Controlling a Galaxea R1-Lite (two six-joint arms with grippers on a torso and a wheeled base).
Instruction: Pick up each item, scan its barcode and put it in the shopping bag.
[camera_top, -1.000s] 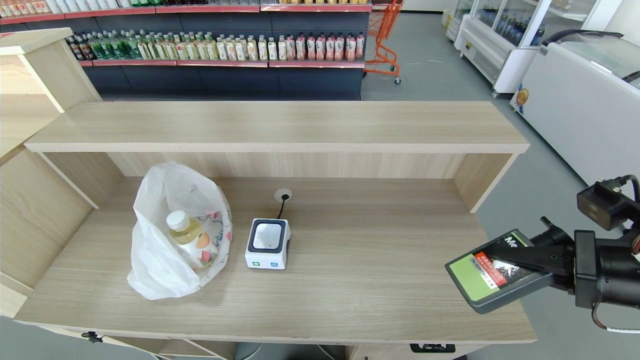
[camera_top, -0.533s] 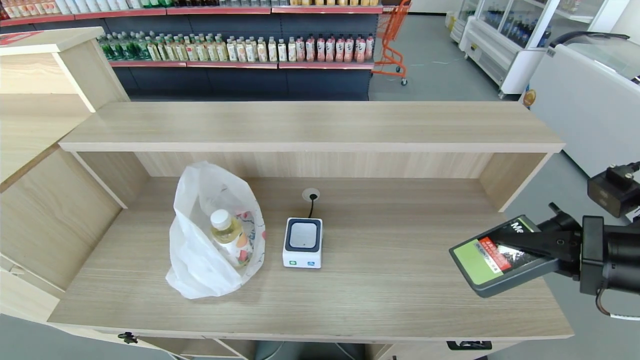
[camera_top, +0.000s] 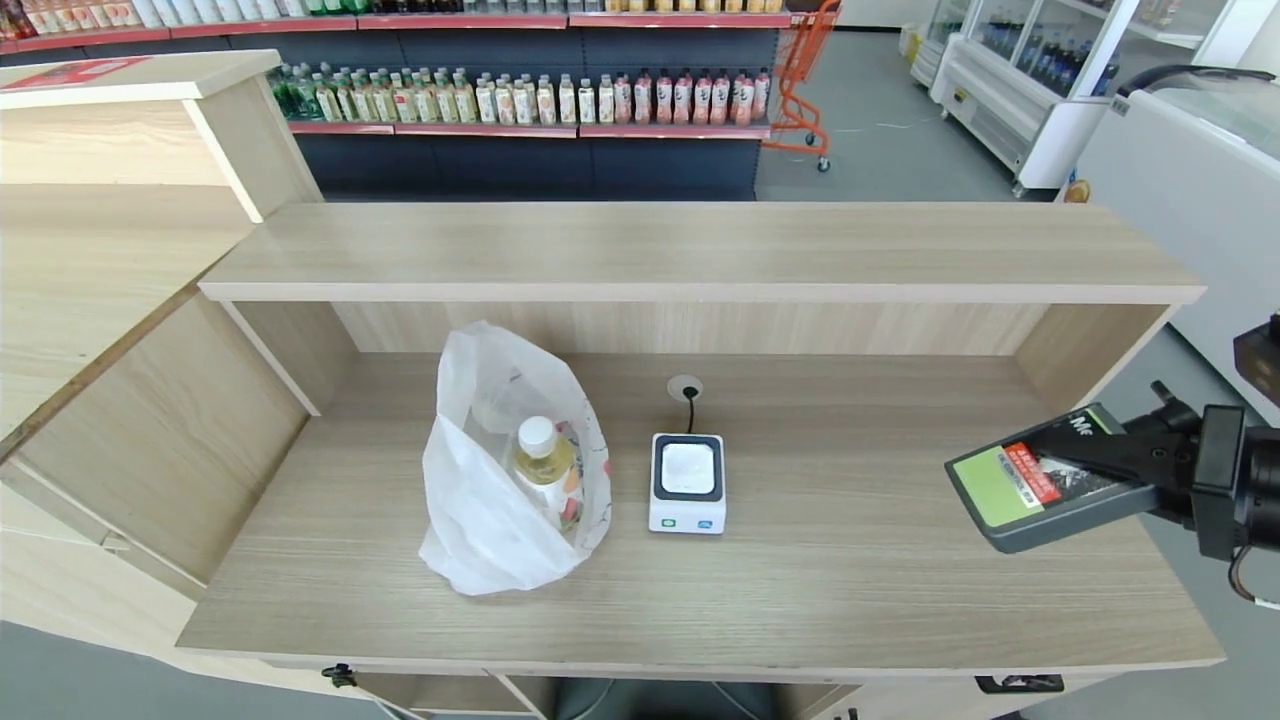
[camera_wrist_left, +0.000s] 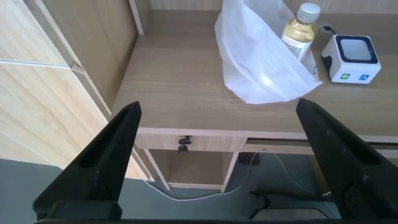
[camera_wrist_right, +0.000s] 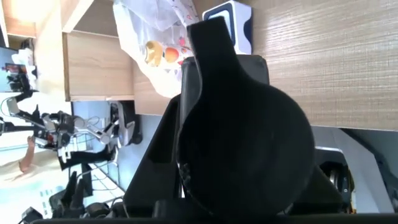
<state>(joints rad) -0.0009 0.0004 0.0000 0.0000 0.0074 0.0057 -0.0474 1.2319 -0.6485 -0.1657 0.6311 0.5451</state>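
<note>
the right gripper (camera_top: 1085, 462) is up by the right end of the counter (camera_top: 850, 590). its fingers are clenched on a flat dark box (camera_top: 1030, 490) with a green and red label. the box is held in the air, tilted, well apart from the scanner (camera_top: 687, 482). the small white scanner sits in the middle of the counter with its window facing up. just left of it stands the white shopping bag (camera_top: 480, 530), open at the top, with 1 bottle (camera_top: 543, 462) of yellow drink inside. the left gripper (camera_wrist_left: 219, 112) is up by the near left side of the counter, its fingers spread wide with nothing between them. so i think 1 item is done and the box is picked up. the box has yet to go to the scanner, barcode to the window, and then into the bag.
</note>
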